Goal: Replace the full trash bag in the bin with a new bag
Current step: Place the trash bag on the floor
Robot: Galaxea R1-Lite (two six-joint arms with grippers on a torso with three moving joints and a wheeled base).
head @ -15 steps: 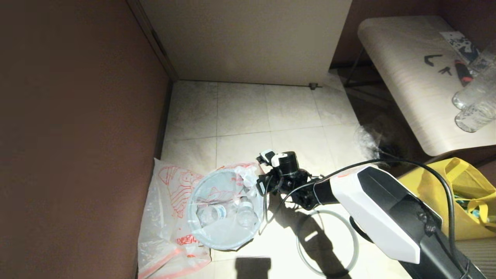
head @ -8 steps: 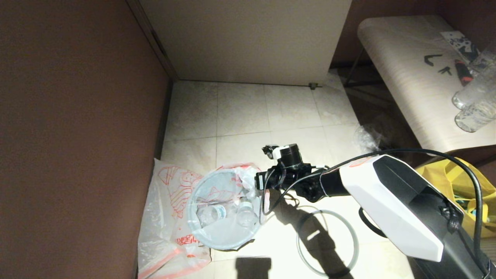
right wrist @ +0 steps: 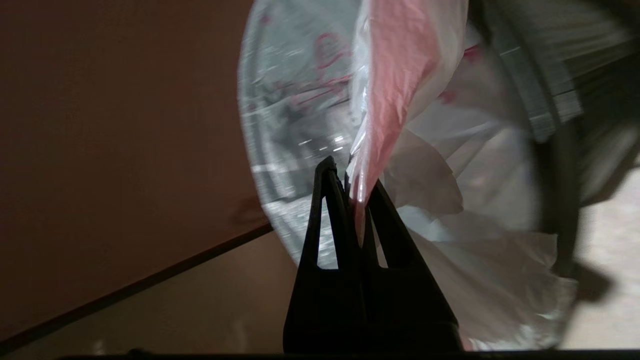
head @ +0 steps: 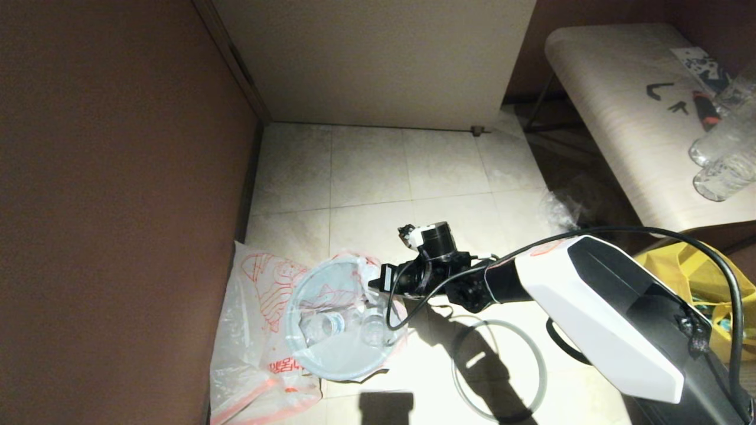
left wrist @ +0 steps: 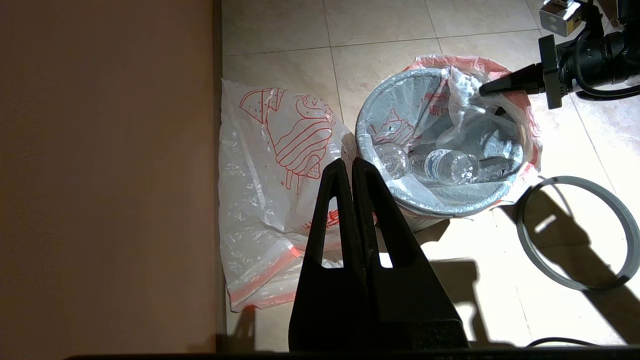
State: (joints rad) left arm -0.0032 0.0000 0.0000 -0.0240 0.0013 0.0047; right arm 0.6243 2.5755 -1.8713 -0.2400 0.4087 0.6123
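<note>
A: What is nearest?
B: The left gripper, pressed together and empty, hangs above the floor.

A: And beyond it?
B: The bin holds the full trash bag. At its nine o'clock the new bag lies flat. At its two o'clock the right gripper pinches the full bag's pink edge.

A: Anything else?
B: A grey ring lies at the bin's three o'clock.

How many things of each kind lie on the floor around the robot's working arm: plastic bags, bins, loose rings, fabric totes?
Thin white plastic bags with red print: 2, the full trash bag lining the bin, pinched by the right gripper, and the new bag lying flat
Small round bin: 1
Loose grey ring rim: 1
Yellow fabric tote: 1
Total: 5
</note>
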